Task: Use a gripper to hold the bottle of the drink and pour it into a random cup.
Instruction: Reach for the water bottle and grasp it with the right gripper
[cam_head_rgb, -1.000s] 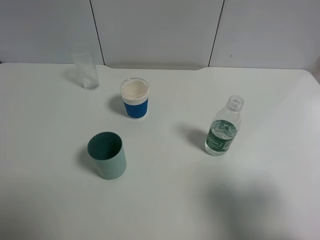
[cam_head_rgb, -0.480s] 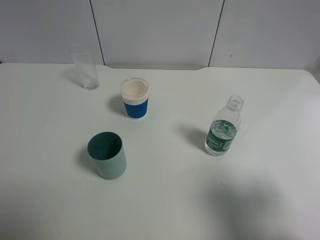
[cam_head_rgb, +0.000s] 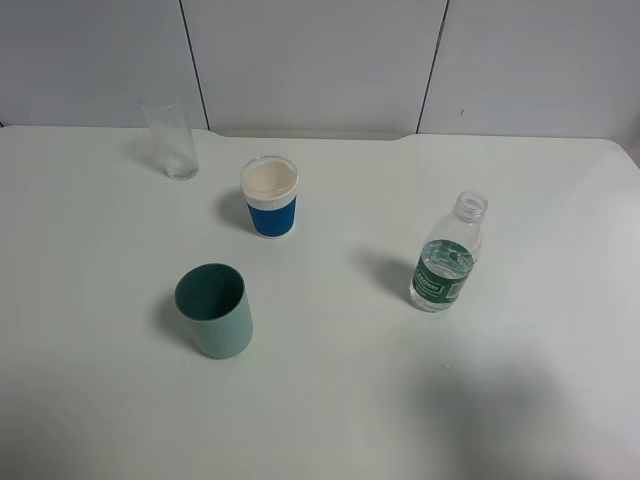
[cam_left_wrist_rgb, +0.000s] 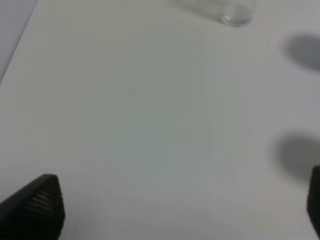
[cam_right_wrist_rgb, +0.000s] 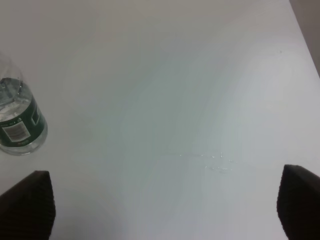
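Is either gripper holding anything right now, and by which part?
Nothing is held. The left gripper and the right gripper are both open over the table; the bottle stands on it, untouched.

Black fingers (cam_left_wrist_rgb: 35, 207) (ribbed inner faces)

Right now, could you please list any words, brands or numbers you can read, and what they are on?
No text is legible.
The bottle of the drink: white print on its dark green label, too small and blurred to read.
The blue-sleeved cup shows no print.
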